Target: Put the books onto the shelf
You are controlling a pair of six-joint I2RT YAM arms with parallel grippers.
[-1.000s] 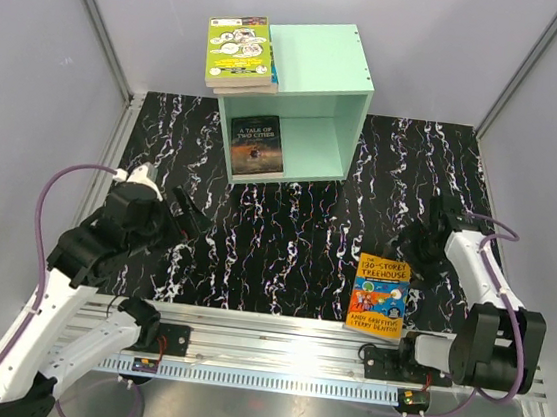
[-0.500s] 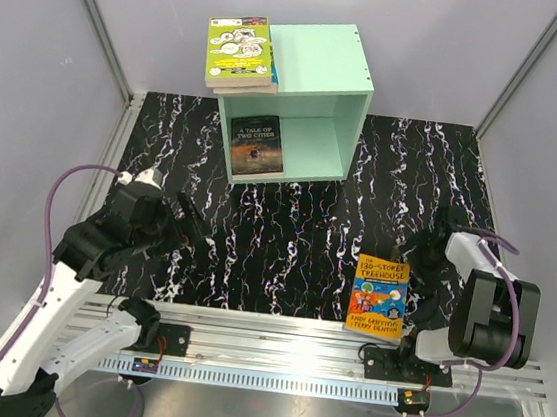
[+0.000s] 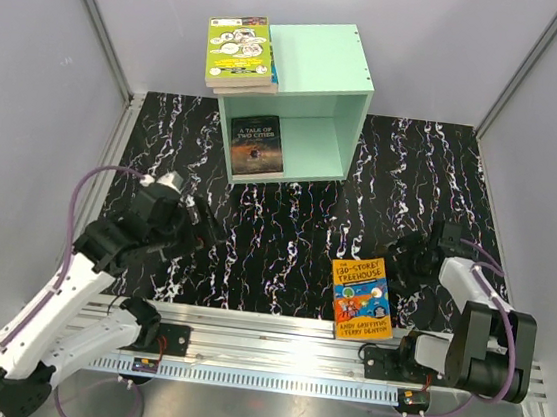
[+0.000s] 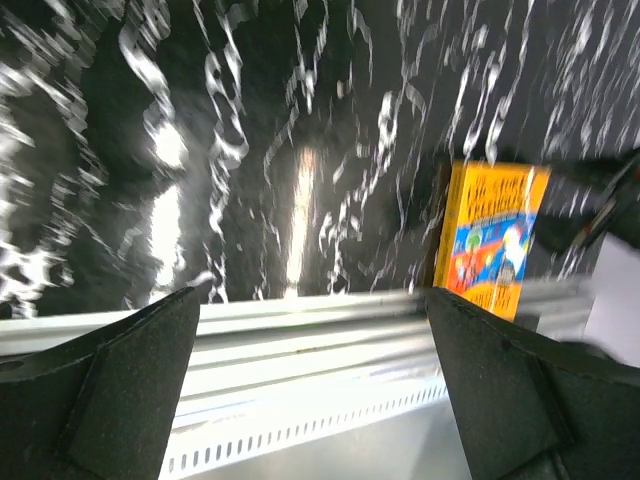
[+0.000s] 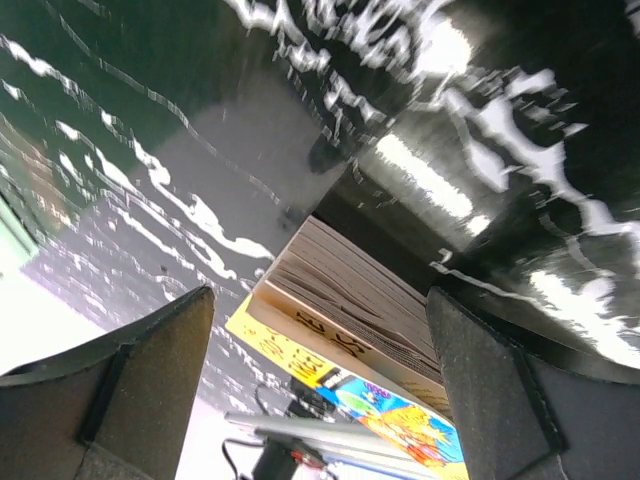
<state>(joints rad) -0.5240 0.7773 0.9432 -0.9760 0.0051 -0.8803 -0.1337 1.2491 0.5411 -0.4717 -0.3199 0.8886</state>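
Because the orange-yellow Treehouse book lies flat on the black marbled table at the near right, with its near end overlapping the aluminium rail, the right gripper is the nearer tool. The left gripper hangs well apart from the book, on the opposite side.

The book's long axis runs near to far, the title end leaning slightly left. Its page edge faces right, toward the right gripper, which sits low, just off the far right corner. In the right wrist view the page block shows straight ahead between the two fingers, which stand wide apart with nothing clamped. Contact with the book cannot be confirmed. The left gripper's fingers are likewise spread and carry nothing.

The table is glossy and hard, and the book is thin; a grip likely requires working a finger under the page edge.

The mint-green shelf stands at the far middle, opening toward the arms. A Tale of Two Cities leans in the left of the compartment, and a stack of paperbacks rests on top.
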